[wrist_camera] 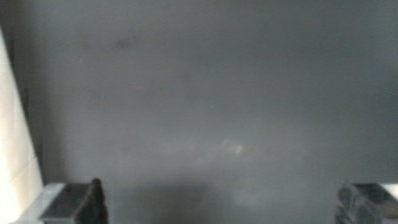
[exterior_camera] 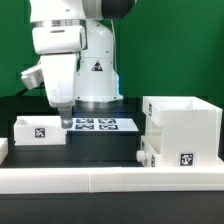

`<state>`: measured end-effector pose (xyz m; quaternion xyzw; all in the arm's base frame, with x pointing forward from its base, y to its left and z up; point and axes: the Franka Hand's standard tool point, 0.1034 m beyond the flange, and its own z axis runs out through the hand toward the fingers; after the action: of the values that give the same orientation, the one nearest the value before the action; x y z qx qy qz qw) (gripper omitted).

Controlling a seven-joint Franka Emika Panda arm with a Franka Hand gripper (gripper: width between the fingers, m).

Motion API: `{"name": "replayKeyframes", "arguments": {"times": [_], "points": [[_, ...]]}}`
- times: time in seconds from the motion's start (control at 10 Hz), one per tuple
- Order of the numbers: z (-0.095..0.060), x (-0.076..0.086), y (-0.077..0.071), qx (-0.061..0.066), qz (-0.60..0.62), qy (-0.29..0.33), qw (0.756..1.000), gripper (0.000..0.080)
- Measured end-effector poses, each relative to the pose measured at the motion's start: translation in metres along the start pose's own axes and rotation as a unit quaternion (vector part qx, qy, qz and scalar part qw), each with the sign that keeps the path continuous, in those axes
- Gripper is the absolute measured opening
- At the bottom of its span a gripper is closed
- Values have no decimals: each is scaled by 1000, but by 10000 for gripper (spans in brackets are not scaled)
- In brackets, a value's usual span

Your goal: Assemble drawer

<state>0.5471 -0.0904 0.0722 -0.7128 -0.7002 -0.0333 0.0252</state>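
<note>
The drawer's large white boxy casing (exterior_camera: 182,122) stands at the exterior view's right, with a tag on its front. A shallow white tray (exterior_camera: 36,130) with a tag lies at the left. A second white part with a small knob (exterior_camera: 148,155) sits against the casing's lower left. My gripper (exterior_camera: 63,118) points straight down, just right of the left tray and close to the table. In the wrist view my gripper (wrist_camera: 222,205) is open, its fingers (wrist_camera: 79,202) wide apart with only dark table between them. A white edge (wrist_camera: 9,130), probably the front rail's side, shows beside one finger.
The marker board (exterior_camera: 97,124) lies flat on the black table behind my gripper, in front of the arm's base. A low white rail (exterior_camera: 110,181) runs along the table's front edge. A green backdrop is behind.
</note>
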Motion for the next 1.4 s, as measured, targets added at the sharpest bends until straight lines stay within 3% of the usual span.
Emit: {"name": "replayKeyframes", "arguments": {"times": [0.3, 0.6, 0.8, 1.1, 1.4], "points": [[1, 1, 0, 0, 22, 1, 1000, 648], [1, 0, -1, -2, 133, 3, 991, 648], [1, -6, -18, -17, 235, 1, 972, 648], [-1, -9, -38, -13, 344, 7, 939, 648], [0, -6, -41, -9, 429, 12, 903, 648]]}}
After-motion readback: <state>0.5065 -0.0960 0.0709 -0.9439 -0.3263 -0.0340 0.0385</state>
